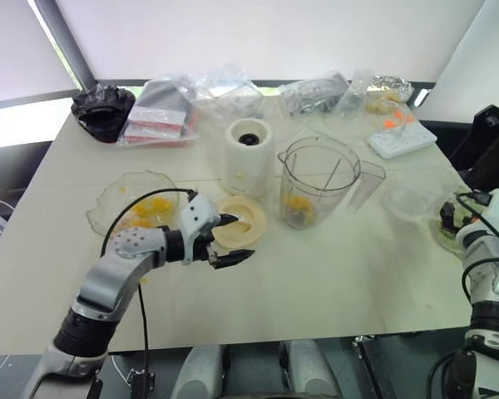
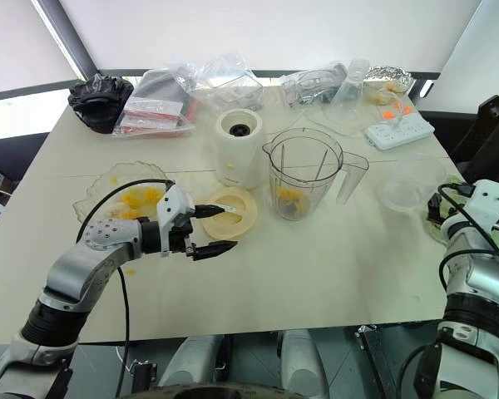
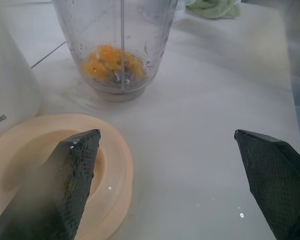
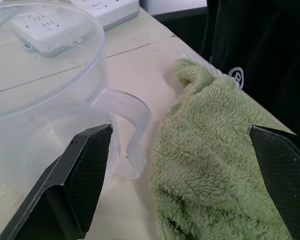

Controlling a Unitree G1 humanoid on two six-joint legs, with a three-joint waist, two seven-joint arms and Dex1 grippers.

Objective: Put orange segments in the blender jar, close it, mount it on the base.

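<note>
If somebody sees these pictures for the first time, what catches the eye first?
The clear blender jar stands mid-table with orange segments at its bottom. The white base stands just to its left. Before the base lies a cream-yellow lid, over which the left tool hangs open.

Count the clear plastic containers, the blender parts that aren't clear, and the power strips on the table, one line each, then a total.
Clear plastic containers: 3, blender jar, wavy-edged bowl, small cup
Other blender parts: 2, white base, cream lid
Power strips: 1, white power strip
Total: 6
</note>
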